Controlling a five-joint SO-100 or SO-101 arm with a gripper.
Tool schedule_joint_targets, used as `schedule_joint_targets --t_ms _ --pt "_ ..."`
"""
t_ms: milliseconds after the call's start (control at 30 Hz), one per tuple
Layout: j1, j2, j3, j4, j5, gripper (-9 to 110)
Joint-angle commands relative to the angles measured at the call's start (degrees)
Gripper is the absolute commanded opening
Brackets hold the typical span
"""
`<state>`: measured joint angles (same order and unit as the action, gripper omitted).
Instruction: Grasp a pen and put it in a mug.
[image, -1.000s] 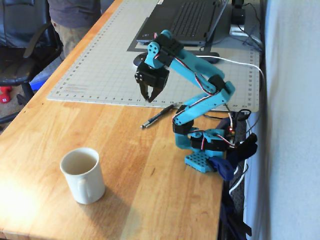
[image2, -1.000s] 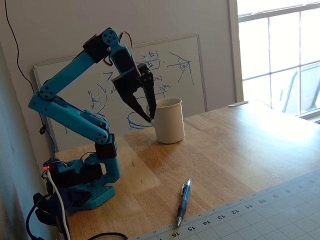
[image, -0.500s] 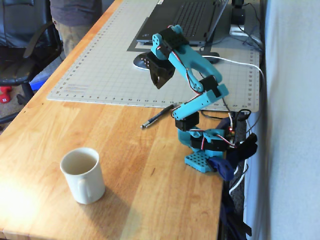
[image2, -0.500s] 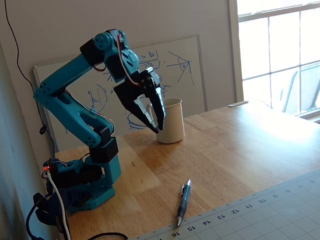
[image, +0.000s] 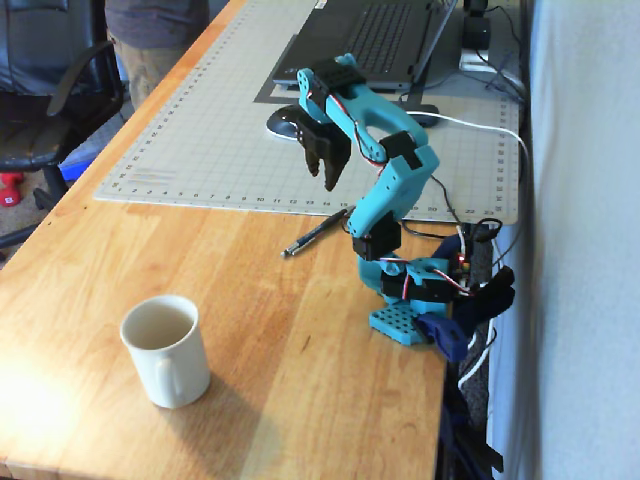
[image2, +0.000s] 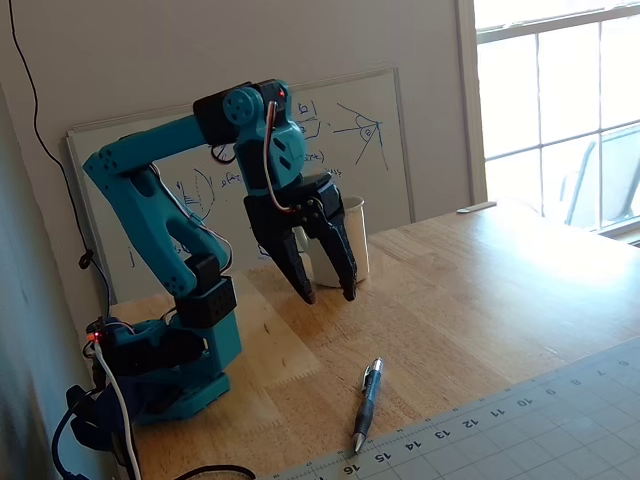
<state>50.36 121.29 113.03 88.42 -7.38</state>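
Wooden desk (image: 250, 300), grey cutting mat (image: 200, 130) laid over its far end in a fixed view, a whiteboard (image2: 380, 150) leaned on the wall behind it in the other. The gripper (image2: 329, 296) is seen raised in the air, tips pointed down, black fingers (image2: 296, 268) spread apart with nothing between them; in the view from the mug end it (image: 322, 178) hangs over the mat's near edge. The pen (image2: 368, 402) is found flat on the wood below and nearer the camera, silvery tip just at the mat edge, clear of the gripper; in the other view it (image: 313, 233) lies diagonally just beside the arm's base (image: 415, 290), close to the desk's right edge. The teal arm (image2: 160, 200) is folded up from that base. The mug (image: 165, 350) stands upright near the desk's near-left corner in that view, handle toward the camera, well apart from the pen. A laptop (image: 370, 40) is set at the mat's far end.
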Motion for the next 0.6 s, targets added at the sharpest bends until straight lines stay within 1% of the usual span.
schedule_joint_targets --t_ms 0,100,300,567 --pt "0.4 -1.5 -3.7 -0.9 4.0 19" --pt "0.4 -4.5 -3.7 -0.9 6.2 19" --pt "-0.4 -12.6 -4.7 -1.1 5.6 19" --pt "-2.1 -21.2 -4.2 -12.7 5.5 19"
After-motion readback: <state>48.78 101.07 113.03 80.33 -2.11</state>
